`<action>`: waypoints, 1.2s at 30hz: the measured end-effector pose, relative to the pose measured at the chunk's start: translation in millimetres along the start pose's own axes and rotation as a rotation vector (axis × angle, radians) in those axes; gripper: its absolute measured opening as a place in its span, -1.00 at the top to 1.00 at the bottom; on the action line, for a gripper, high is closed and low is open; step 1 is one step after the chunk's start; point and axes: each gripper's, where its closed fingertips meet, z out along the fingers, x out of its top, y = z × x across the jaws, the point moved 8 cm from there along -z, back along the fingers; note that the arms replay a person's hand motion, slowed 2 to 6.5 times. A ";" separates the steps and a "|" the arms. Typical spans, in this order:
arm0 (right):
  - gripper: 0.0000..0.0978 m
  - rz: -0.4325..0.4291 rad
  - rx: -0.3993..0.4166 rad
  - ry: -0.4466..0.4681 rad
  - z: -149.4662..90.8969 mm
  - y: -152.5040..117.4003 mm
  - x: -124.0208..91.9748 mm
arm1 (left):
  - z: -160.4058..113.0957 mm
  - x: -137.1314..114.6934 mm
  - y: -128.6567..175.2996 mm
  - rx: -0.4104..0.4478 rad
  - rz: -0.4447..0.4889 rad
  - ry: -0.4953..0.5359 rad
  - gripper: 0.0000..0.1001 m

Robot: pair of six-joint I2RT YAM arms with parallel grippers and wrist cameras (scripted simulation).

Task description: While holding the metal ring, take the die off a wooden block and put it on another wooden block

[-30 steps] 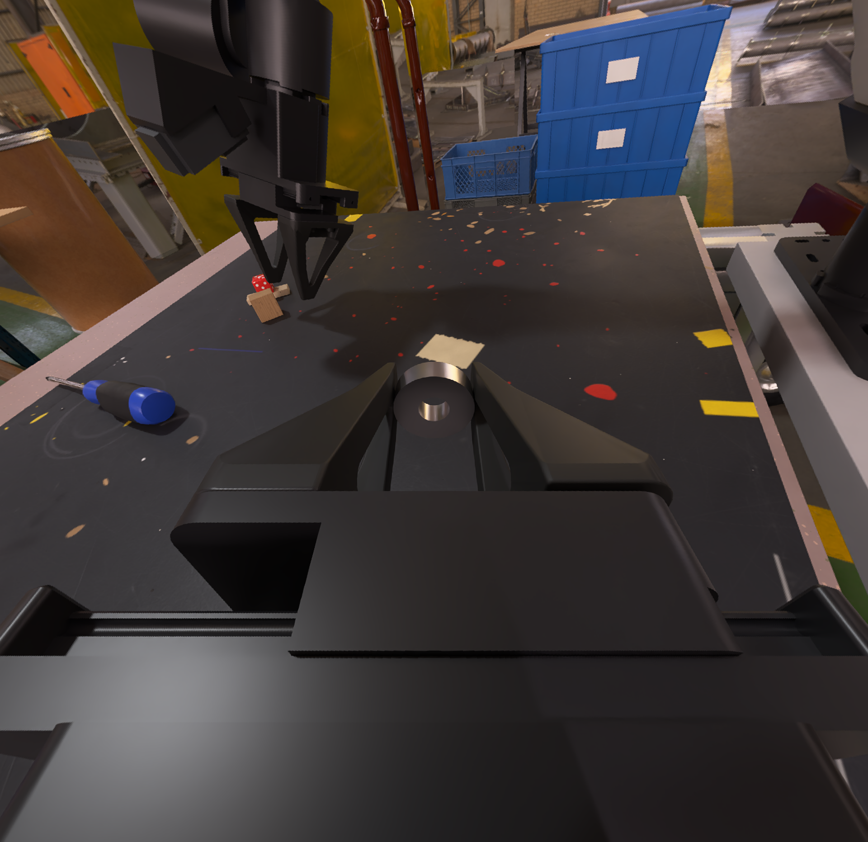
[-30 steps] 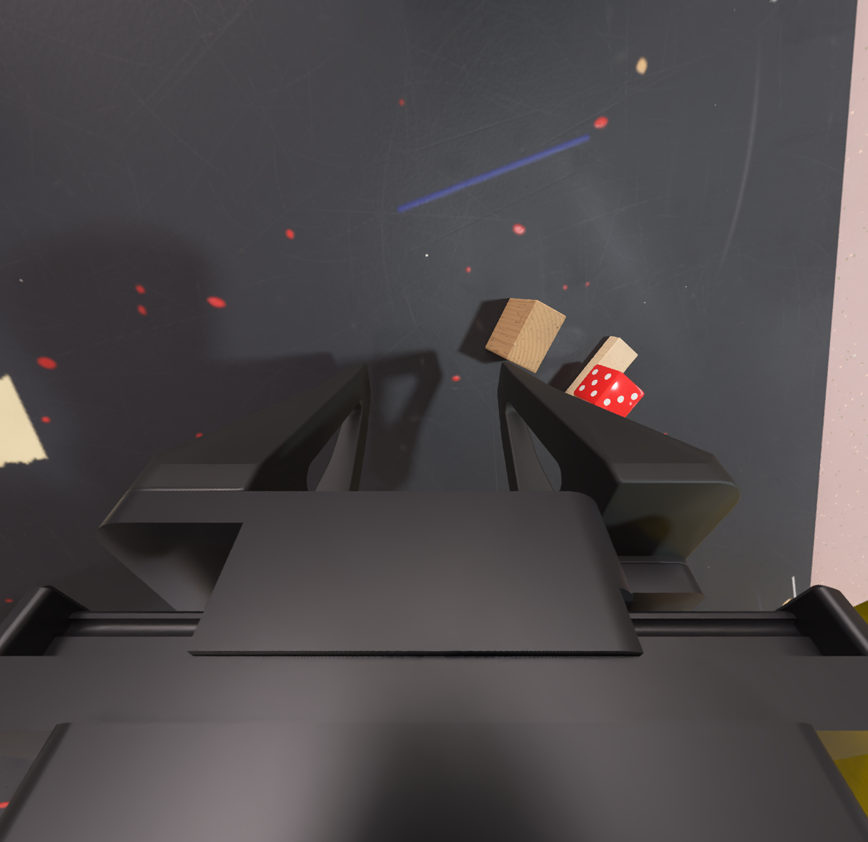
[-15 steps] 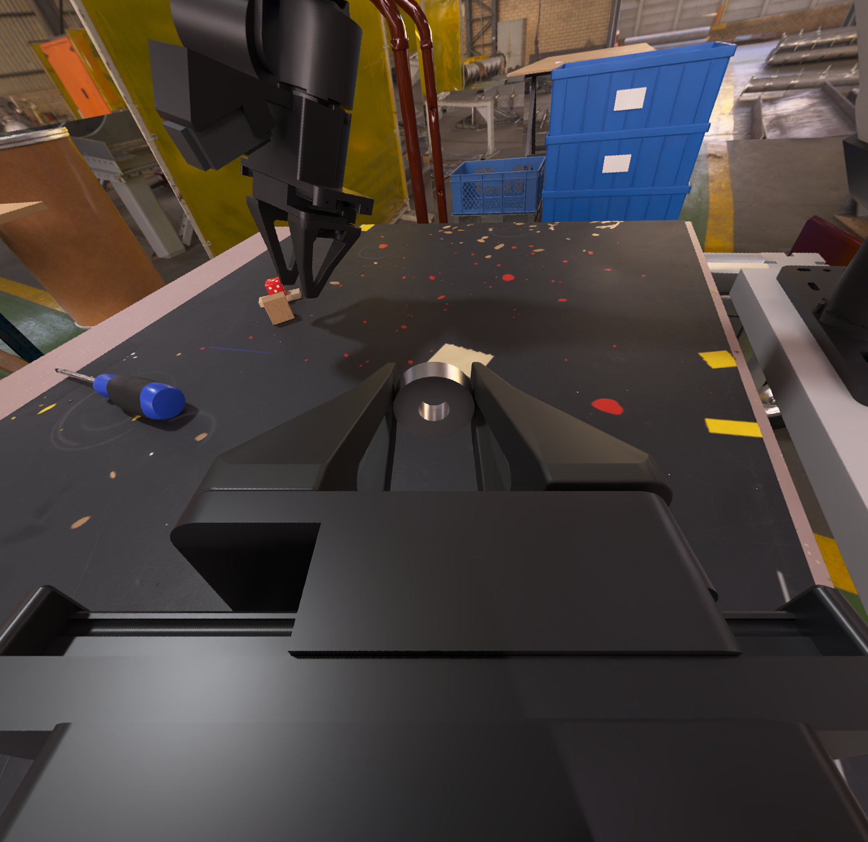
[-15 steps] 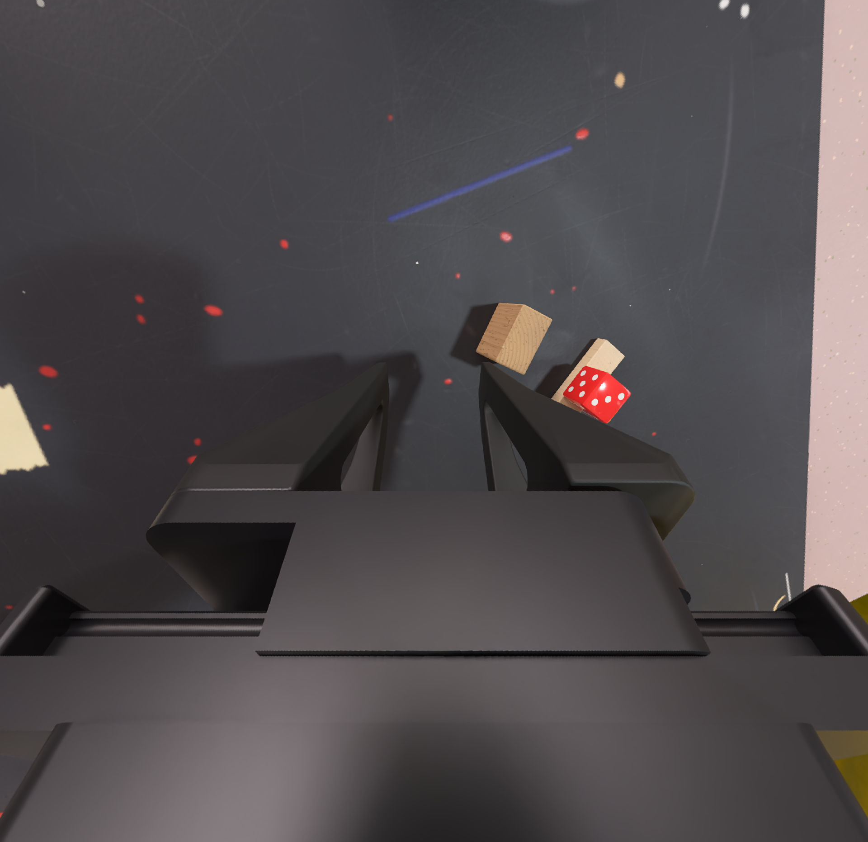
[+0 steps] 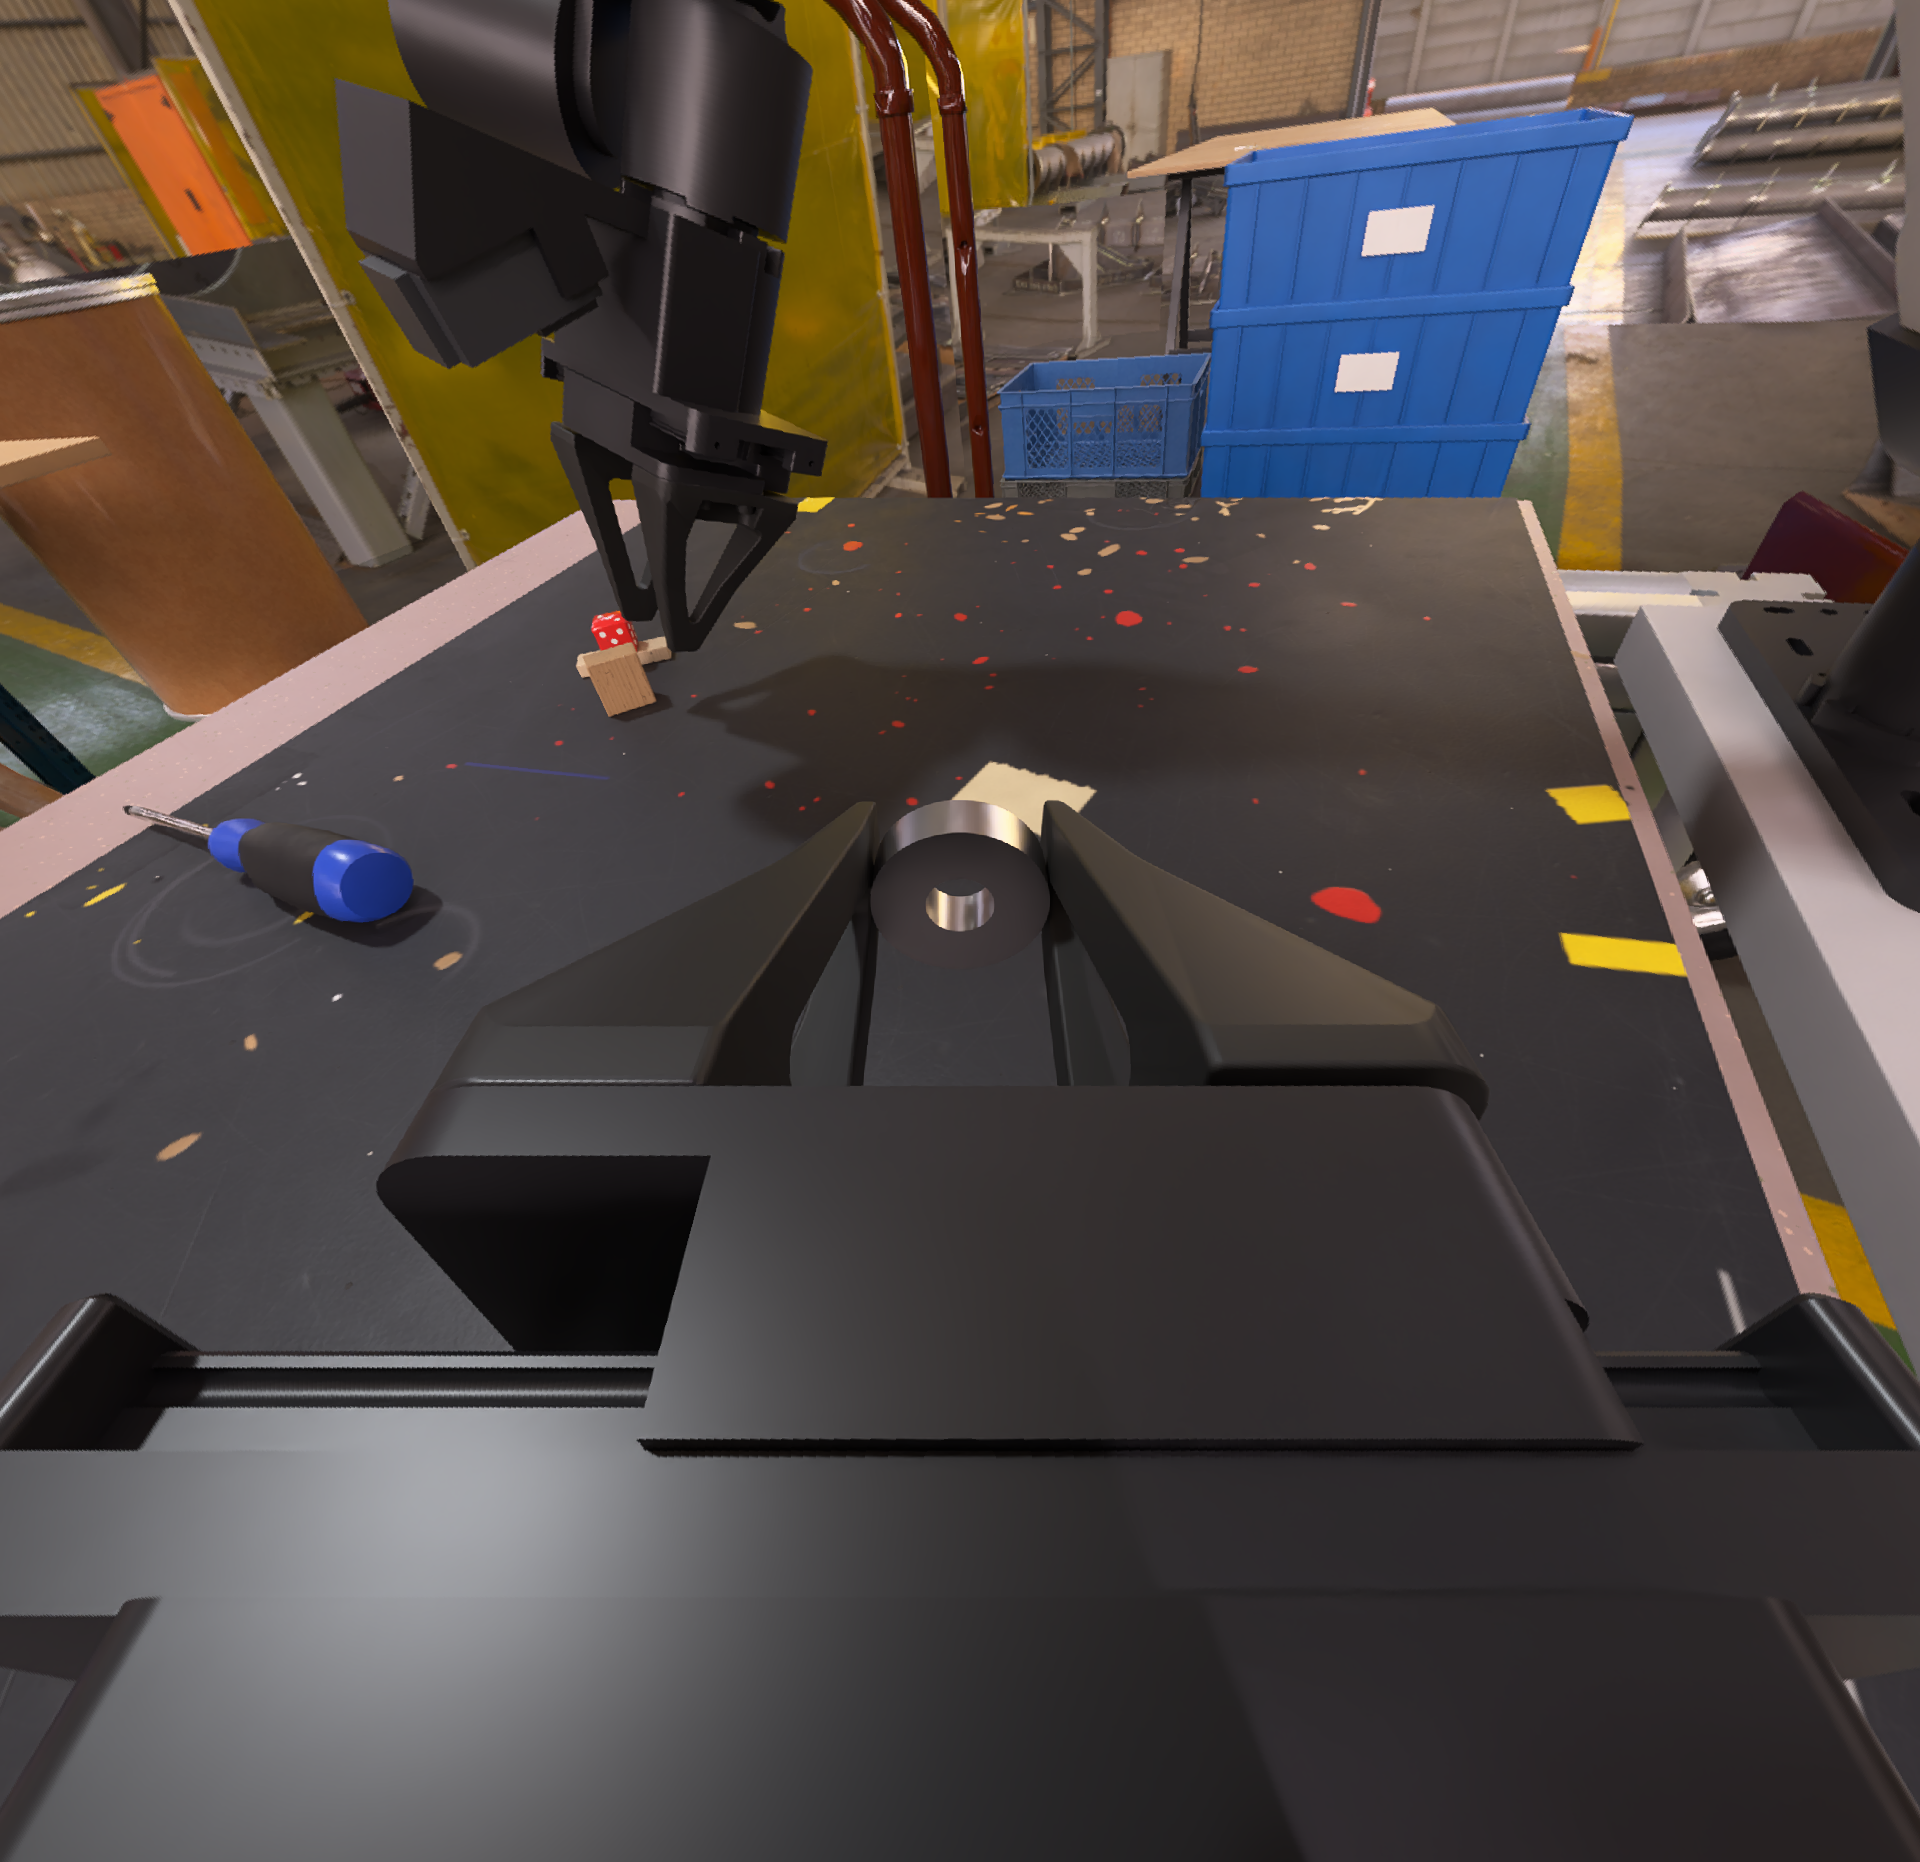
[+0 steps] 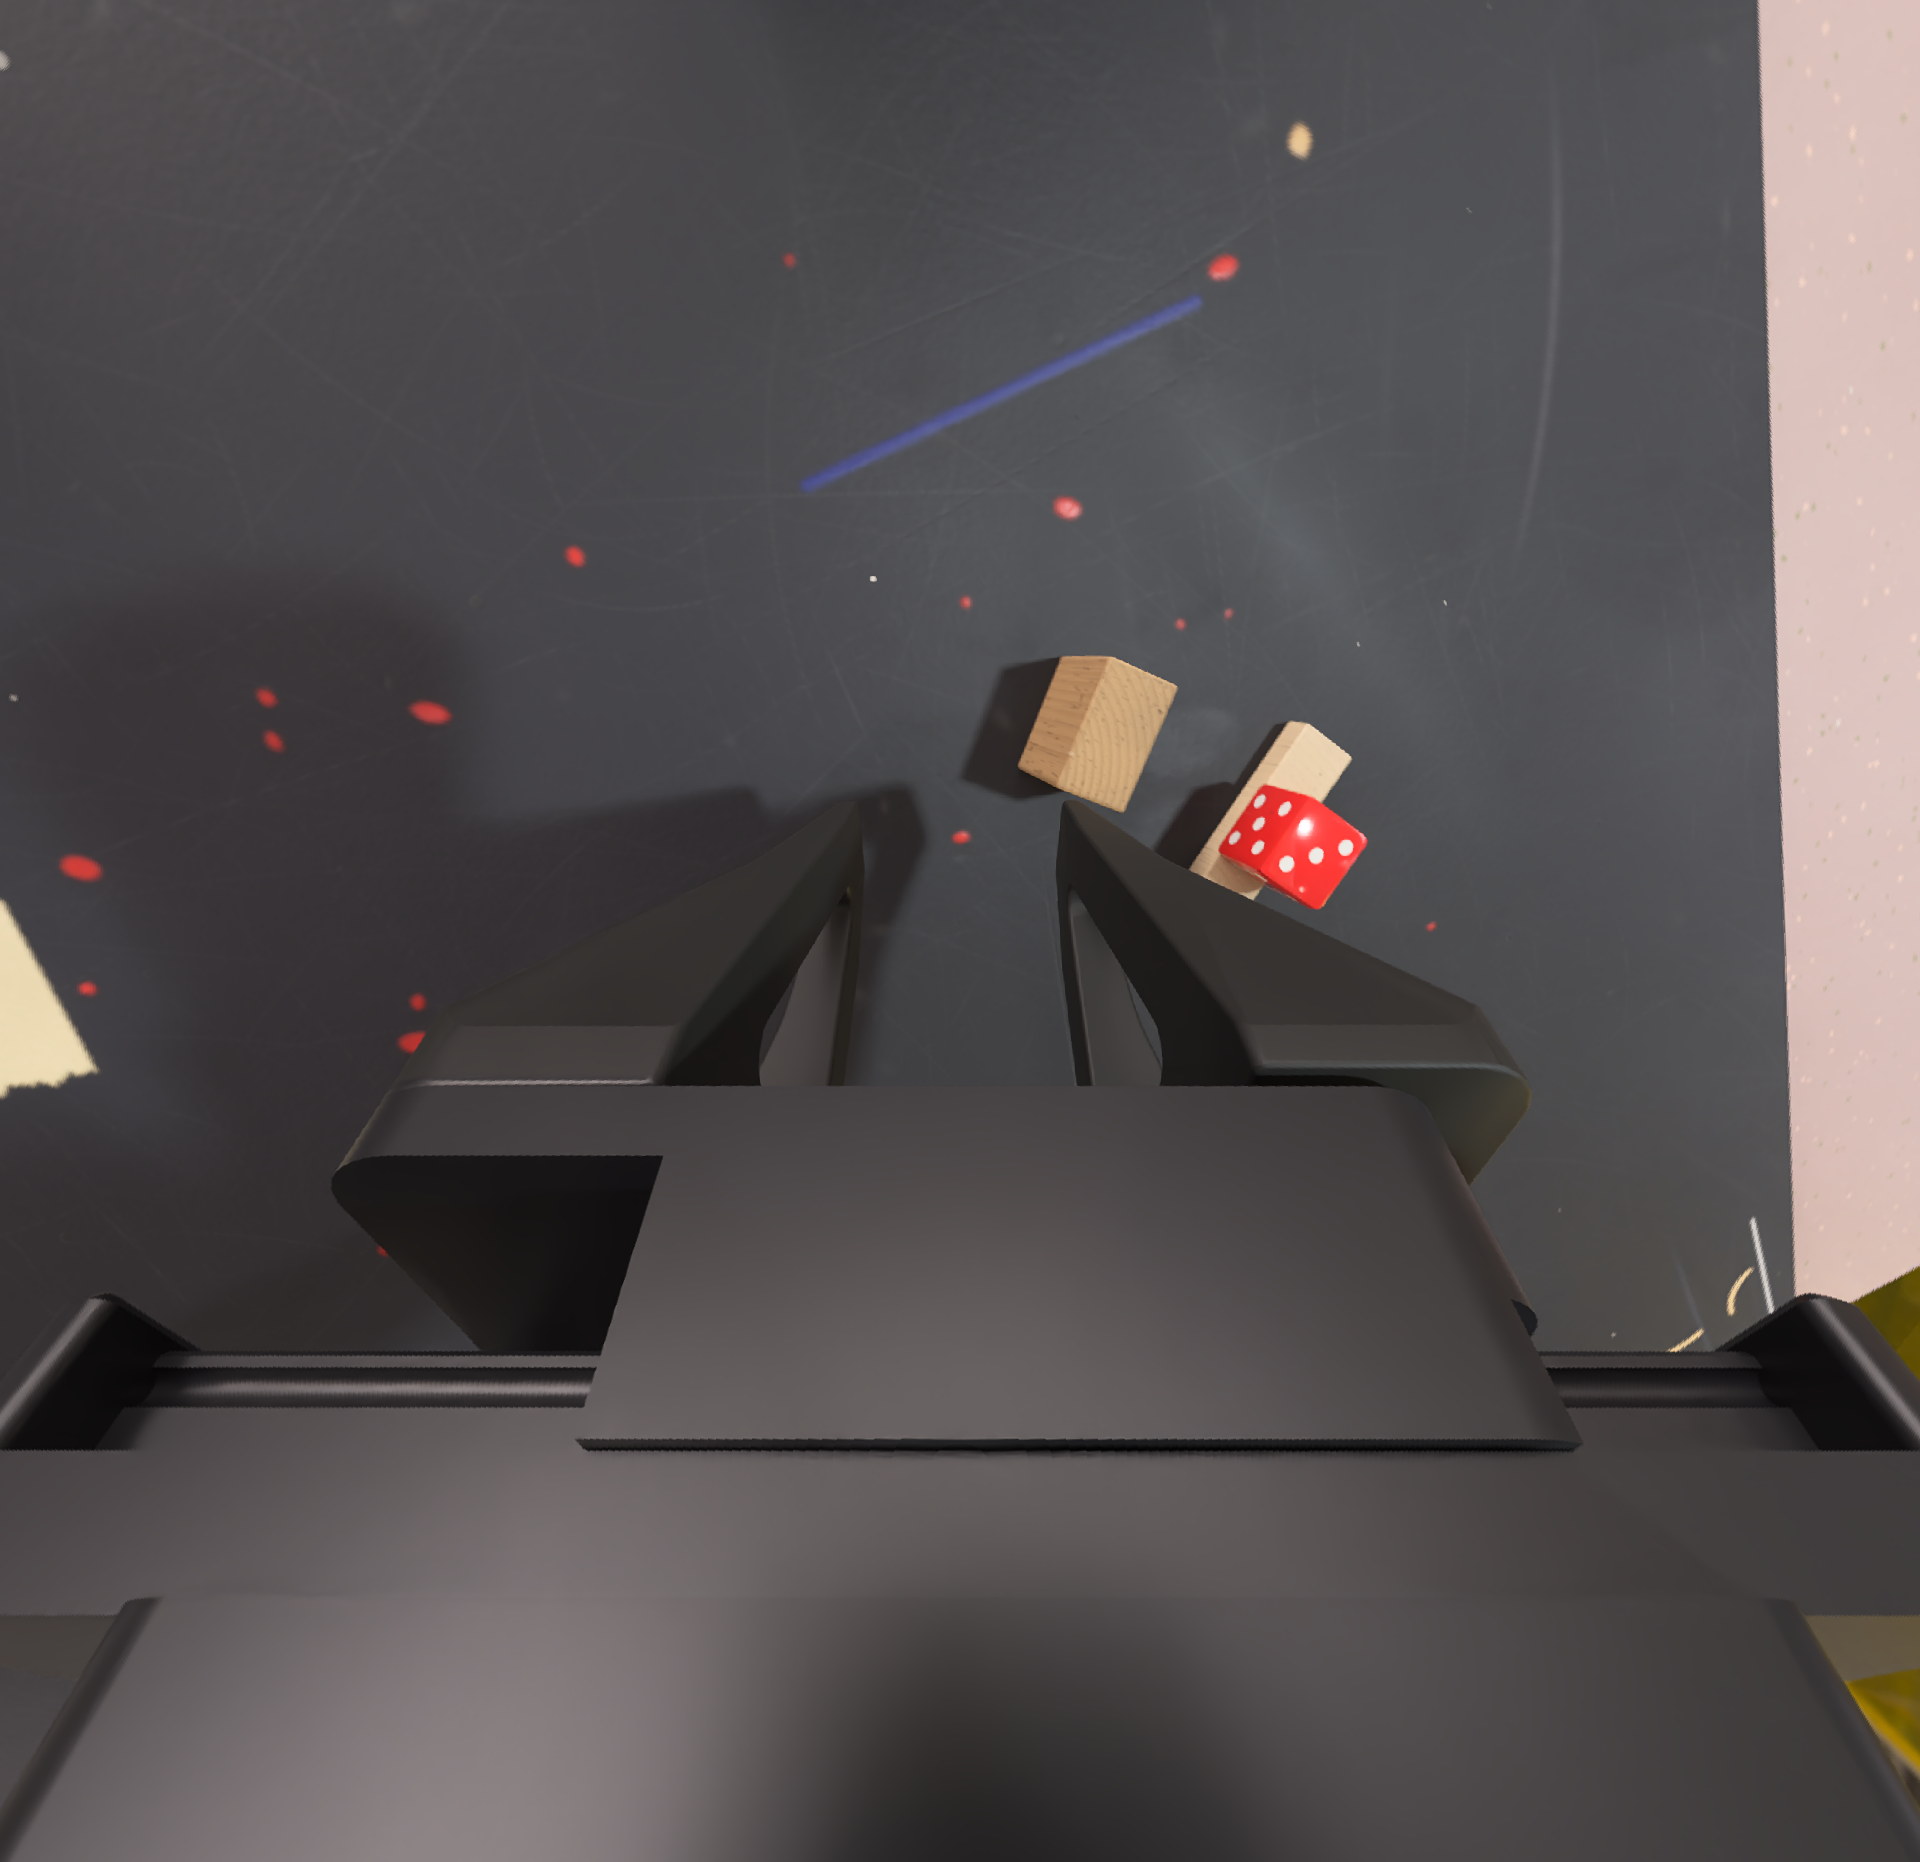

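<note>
My left gripper is shut on the metal ring and holds it above the dark table. A red die rests on a thin pale wooden block. A wooden cube block stands just left of it. My right gripper is open and empty, with a narrow gap between its jaws. It hovers over the table with the cube and die just past its right fingertip. In the left wrist view the right gripper points down beside the die and the cube.
A blue-handled screwdriver lies at the table's left. A tan tape patch lies behind the ring. The table's pink edge runs close to the right of the die. Blue crates stand beyond the far edge. A grey frame flanks the right side.
My right gripper's jaws have narrowed with nothing between them. The die and blocks have shifted slightly left in its view. The left wrist view now takes in slightly more of the hall beyond the table, ring still held.
</note>
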 end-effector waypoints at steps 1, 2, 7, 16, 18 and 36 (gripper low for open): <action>0.35 0.015 -0.006 -0.004 -0.3 1.0 -0.3 | 0.0 0.0 0.0 0.000 0.000 0.000 0.48; 0.36 0.031 -0.012 -0.006 -0.9 2.3 -0.4 | 0.0 0.0 0.0 0.000 0.000 0.000 0.48; 0.36 0.108 -0.048 0.002 -8.3 11.4 0.3 | -0.1 0.0 0.0 -0.003 -0.001 0.000 0.48; 0.42 0.232 -0.083 0.118 -33.1 29.0 12.0 | -0.8 -0.9 -0.5 -0.012 -0.003 -0.003 0.48; 0.43 0.233 -0.082 0.142 -37.4 30.4 15.3 | -0.6 -0.8 -0.7 -0.011 -0.002 -0.003 0.48; 0.42 0.230 -0.047 0.276 -48.2 43.1 23.8 | 18.9 5.3 -2.0 0.002 -0.079 0.051 0.48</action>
